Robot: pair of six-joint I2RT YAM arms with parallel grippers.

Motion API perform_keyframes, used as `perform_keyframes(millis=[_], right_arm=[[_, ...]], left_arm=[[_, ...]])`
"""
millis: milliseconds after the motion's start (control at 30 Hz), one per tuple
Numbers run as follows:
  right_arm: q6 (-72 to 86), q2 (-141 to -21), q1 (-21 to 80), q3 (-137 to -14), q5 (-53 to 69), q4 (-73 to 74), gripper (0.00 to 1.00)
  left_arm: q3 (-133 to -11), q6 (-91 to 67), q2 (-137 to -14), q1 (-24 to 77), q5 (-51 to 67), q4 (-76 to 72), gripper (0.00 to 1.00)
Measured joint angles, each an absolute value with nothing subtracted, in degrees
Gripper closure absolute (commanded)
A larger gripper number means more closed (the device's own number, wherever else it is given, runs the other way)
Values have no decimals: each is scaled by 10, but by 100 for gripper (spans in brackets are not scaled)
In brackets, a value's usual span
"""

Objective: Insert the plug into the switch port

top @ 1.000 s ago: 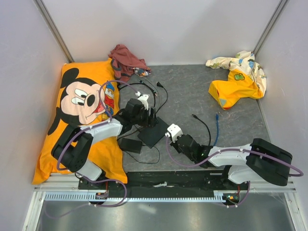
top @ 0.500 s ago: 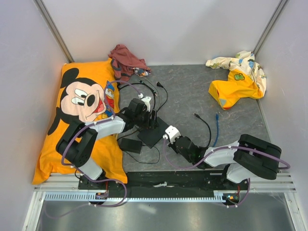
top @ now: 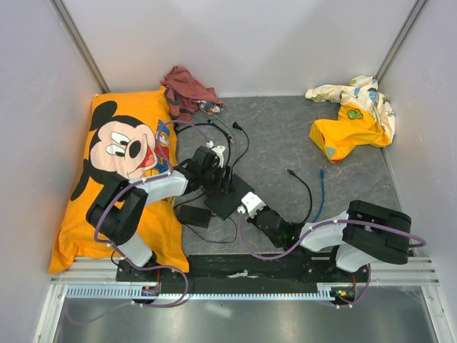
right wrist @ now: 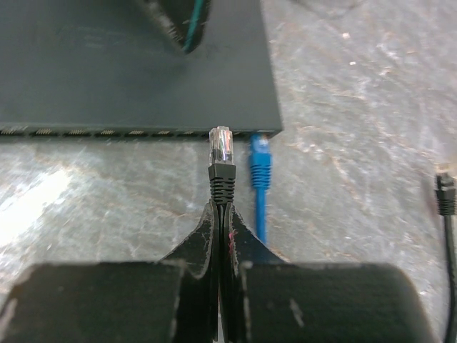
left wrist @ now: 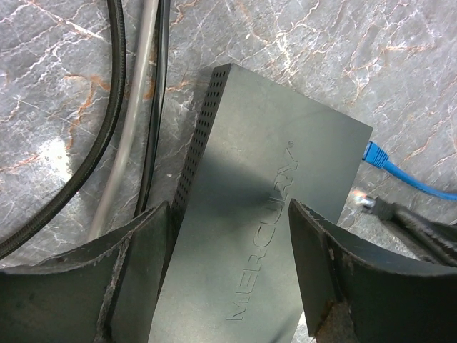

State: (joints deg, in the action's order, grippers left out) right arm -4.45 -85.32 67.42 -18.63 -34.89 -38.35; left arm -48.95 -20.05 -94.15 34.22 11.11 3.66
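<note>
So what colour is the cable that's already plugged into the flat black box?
Blue cable, plugged into the box; clearest in the right wrist view.

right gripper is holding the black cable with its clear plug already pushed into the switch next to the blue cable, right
Not quite. The right gripper does hold the black cable, but its clear plug is not in yet: the right wrist view shows its tip just short of the switch edge. The blue cable beside it is the one that reaches that edge.
</note>
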Motion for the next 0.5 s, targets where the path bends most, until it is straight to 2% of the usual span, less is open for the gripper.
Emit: perform_keyframes(millis=[500], right_arm=[[-48,-874,678,-188,-369,-392,100]], left_arm=[[-496,-201,-942,342,112,43,27]])
